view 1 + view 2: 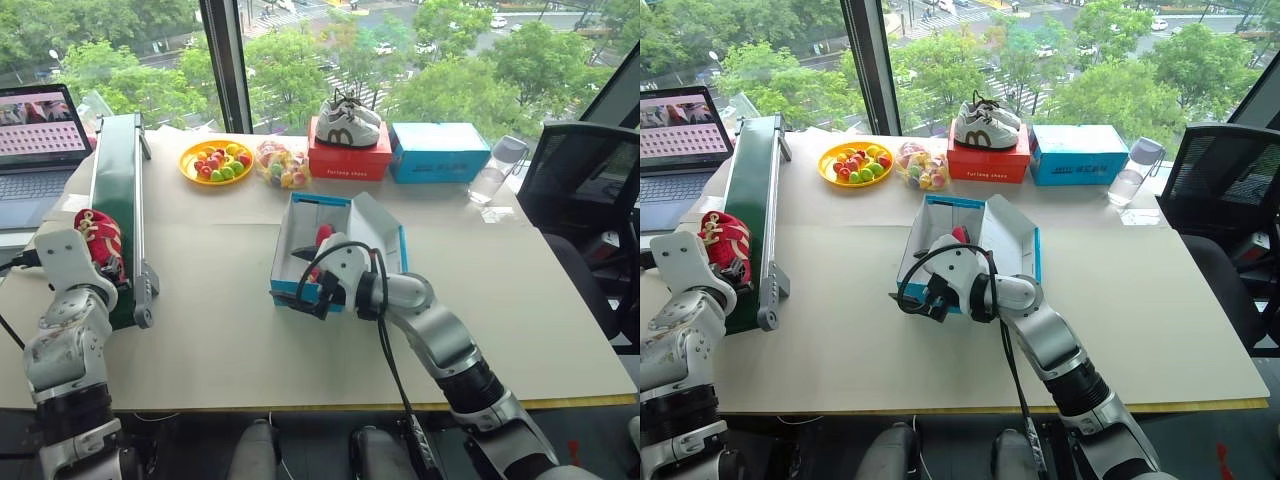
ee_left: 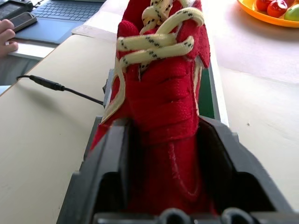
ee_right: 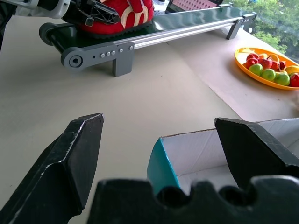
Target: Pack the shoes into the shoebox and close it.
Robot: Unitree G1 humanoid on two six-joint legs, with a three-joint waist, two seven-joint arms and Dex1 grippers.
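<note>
Red fabric with cream laces sits pinched between our left gripper's (image 2: 163,186) fingers: one shoe (image 2: 161,93) on the green conveyor (image 1: 120,180). Our right gripper (image 3: 163,154) hangs spread wide at the open shoebox's (image 1: 385,235) near corner, holding nothing. From the head we see another red shoe (image 1: 322,236) inside the box.

The red shoe (image 2: 161,93) on the conveyor is cut off by the top edge in the left wrist view, and its toe is covered between the left gripper's fingers (image 2: 112,168). Inside the shoebox (image 1: 385,235), the other shoe (image 1: 322,236) is largely hidden by the right gripper (image 1: 318,290). The lettering on the red box (image 1: 350,160) cannot be made out with certainty.
</note>
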